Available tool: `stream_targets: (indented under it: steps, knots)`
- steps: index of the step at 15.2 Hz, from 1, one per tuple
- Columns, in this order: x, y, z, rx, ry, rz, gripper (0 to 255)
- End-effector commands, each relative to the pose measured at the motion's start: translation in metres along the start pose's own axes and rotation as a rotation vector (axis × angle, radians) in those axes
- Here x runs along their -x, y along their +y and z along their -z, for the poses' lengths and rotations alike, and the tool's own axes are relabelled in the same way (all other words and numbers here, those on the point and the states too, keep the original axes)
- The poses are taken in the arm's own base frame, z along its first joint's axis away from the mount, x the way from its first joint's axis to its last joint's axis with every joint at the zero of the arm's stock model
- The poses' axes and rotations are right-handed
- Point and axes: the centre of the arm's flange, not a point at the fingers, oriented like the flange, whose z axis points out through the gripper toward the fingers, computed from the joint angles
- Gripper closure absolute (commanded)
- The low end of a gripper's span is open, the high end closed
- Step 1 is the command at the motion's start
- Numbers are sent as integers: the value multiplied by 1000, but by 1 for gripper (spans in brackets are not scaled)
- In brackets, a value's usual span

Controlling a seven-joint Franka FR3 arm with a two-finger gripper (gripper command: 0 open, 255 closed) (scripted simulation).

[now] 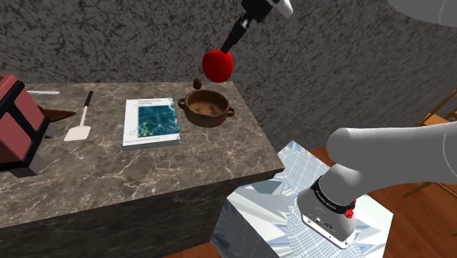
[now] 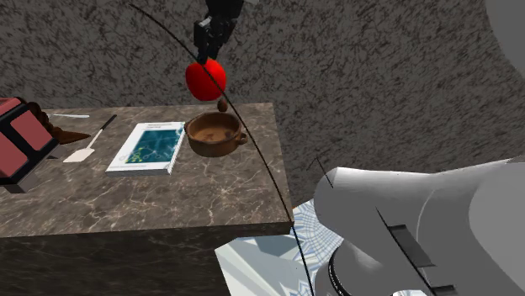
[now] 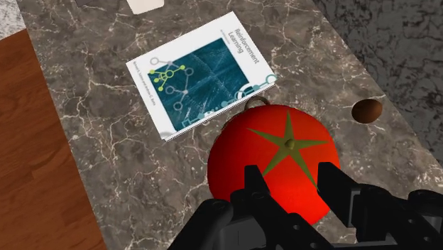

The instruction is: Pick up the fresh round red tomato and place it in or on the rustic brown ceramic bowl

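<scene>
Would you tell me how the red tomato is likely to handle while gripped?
The tomato looks smooth and round, so it may slip from the tool, which clasps only its upper part. Being round, it would probably roll on the counter; the walls of the bowl should contain it.

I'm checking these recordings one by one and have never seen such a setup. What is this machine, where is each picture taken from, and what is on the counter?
It is a white robot arm on a box-shaped stand, ending in a black two-finger pincer. Two pictures come from cameras near the stand, looking down on the counter; the third looks along the pincer from the hand. On the counter lie a brown bowl, a book, a white spatula, a small brown oval thing and a red box. The pincer is shut on a red tomato, held in the air above the bowl.
</scene>
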Motion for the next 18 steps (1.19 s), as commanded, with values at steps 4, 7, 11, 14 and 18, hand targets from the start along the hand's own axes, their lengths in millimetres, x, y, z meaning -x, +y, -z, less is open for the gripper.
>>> stream_targets:
  steps: [4,7,11,14,18]
  knots:
    - [8,-27,-12,0,-2,1,255]
    - [0,-28,-26,0,-2,1,255]
    - [-9,-30,-45,0,-2,1,255]
    - [-17,-31,-59,0,-2,1,255]
    - [-26,-32,-78,0,-2,1,255]
